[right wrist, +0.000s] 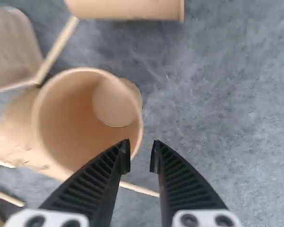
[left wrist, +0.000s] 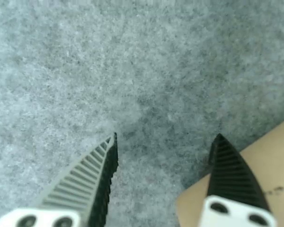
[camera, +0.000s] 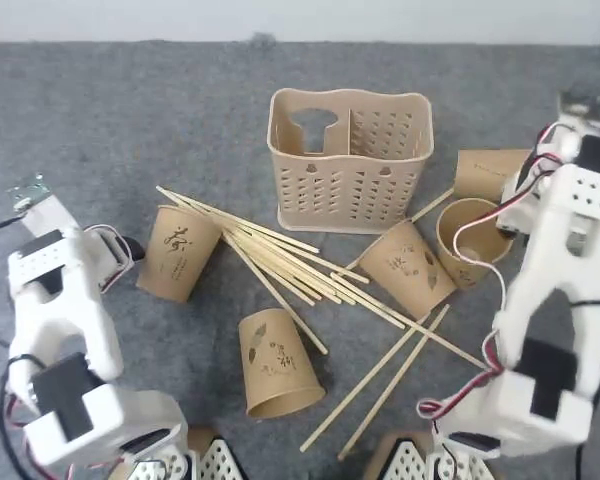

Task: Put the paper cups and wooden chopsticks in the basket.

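Since the basket [camera: 350, 160] stands upright mid-table, I judge the light, crushable paper cups [camera: 280, 365] lying around it best taken by the rim. My right gripper [right wrist: 139, 144] hovers barely parted at one, and my left gripper [left wrist: 163, 142] gapes wide. The thin, stiff chopsticks [camera: 280, 265] strewn before the basket want mid-length pinches.

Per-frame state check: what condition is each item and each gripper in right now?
Left gripper: open, empty.
Right gripper: slightly open, empty.
Basket: upright, nothing seen inside.
Cup by left gripper: on its side.
Front cup: on its side.
Middle cup: on its side.
Cup by right gripper: upright.
Far cup: on its side.
Chopsticks: scattered, lying flat.
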Robot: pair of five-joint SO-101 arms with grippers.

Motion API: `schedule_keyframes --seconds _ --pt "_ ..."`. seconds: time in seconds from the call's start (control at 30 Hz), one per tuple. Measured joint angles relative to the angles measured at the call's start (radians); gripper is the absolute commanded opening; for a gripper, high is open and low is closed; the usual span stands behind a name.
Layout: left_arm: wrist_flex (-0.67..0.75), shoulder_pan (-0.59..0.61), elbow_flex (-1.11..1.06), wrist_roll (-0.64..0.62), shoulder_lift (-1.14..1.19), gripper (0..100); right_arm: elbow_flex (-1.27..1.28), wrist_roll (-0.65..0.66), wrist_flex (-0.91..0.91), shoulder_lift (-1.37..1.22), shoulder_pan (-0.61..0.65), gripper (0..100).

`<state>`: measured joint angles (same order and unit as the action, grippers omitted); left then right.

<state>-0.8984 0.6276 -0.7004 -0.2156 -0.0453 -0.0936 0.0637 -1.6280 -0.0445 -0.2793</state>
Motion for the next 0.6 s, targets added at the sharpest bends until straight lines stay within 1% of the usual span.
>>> schedule_keyframes --seconds 0.13,0.43,0.53,0.6 --pt "0.000 0.000 0.000 0.000 0.000 30 0.023 0.008 0.074 -0.069 0.005 8.1" --pt "0.000 0.000 0.000 0.000 0.000 30 0.055 0.014 0.149 -0.120 0.005 7.2" --pt "0.000 0.000 0.000 0.000 0.000 30 0.060 0.015 0.189 -0.181 0.003 0.3" --pt "0.000 0.000 0.000 0.000 0.000 30 0.060 0.017 0.207 -0.207 0.002 1.3"
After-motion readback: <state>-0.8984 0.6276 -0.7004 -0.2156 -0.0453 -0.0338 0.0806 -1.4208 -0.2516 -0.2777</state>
